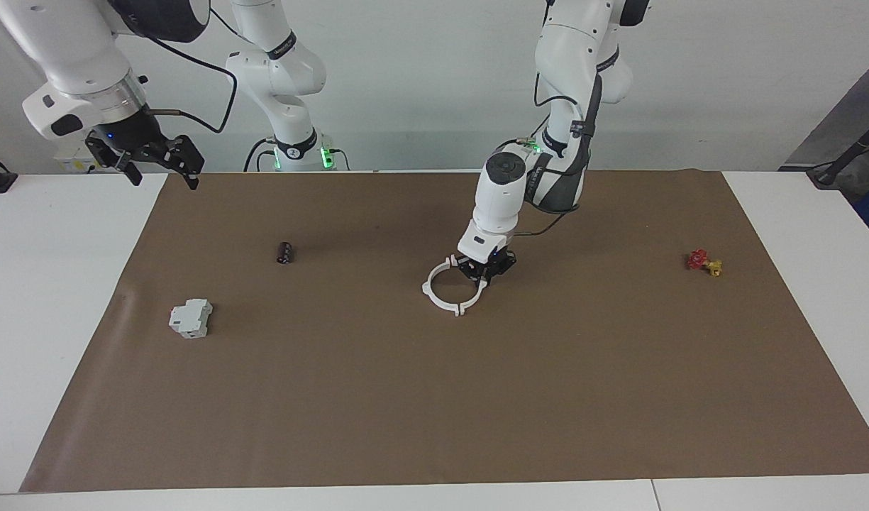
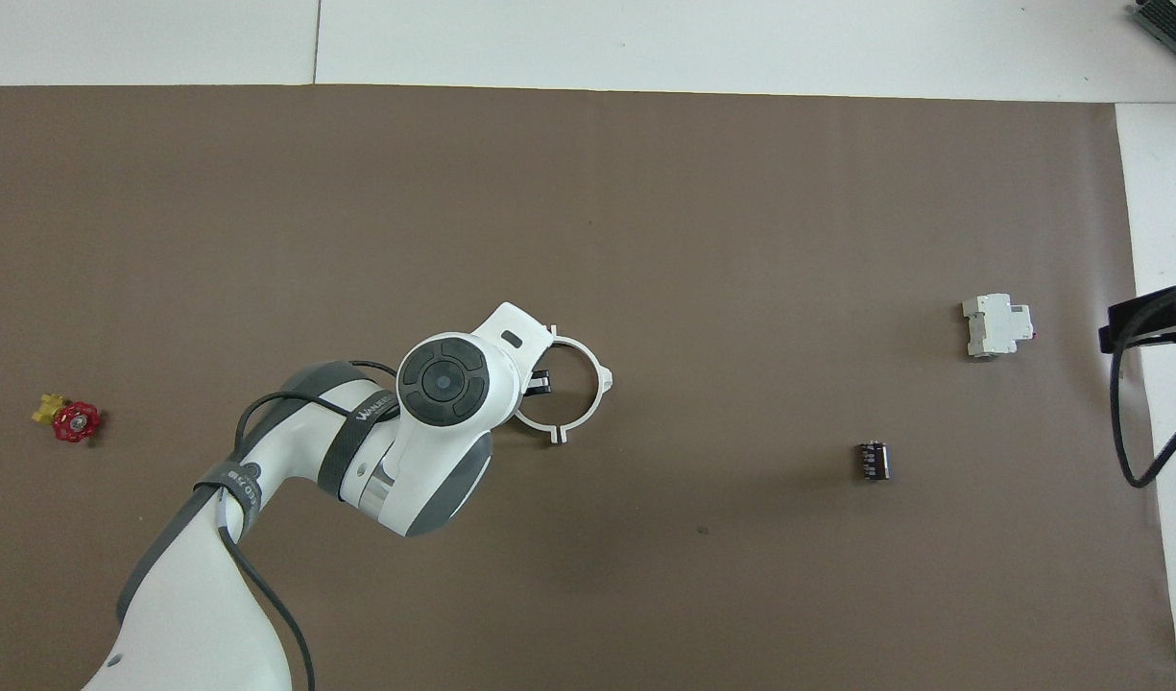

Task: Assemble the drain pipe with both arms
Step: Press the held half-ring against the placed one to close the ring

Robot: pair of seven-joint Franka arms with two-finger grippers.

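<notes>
**Left gripper clamped on the ring rim at mid-mat**

The left gripper (image 1: 482, 272) is down at the middle of the brown paper mat (image 1: 434, 397), its black fingertips pinched onto the rim of the drain pipe (image 1: 451, 289), a thin white plastic ring made of two half-rings with small outer tabs. The grip sits on the part of the rim nearest the robots, toward the left arm's end of the table. In the overhead view the wrist covers that contact; the ring (image 2: 565, 383) shows just beside it, apparently lying flat on the mat.

The right gripper (image 1: 161, 160) waits raised over the mat's edge at the right arm's end of the table, jaws wide apart and empty.

Handling, as a judgement: the ring looks light and thin-walled, stiff enough to lift by the rim yet likely to flex or part at the tab joints if squeezed hard. The smooth plastic may slip. The best hold is across the band between tabs, leaving the tabs free for the second arm.

Count:
- Drain-pipe rings: one, with four outer tabs.
- Grey-white boxy plastic block (image 1: 191, 317): one, toward the right arm's end.
- Small dark cylinder (image 1: 284, 252): one, nearer the robots than the block.
- Small red-and-yellow valve (image 1: 704, 262): one, toward the left arm's end.
- Grippers: two.
</notes>
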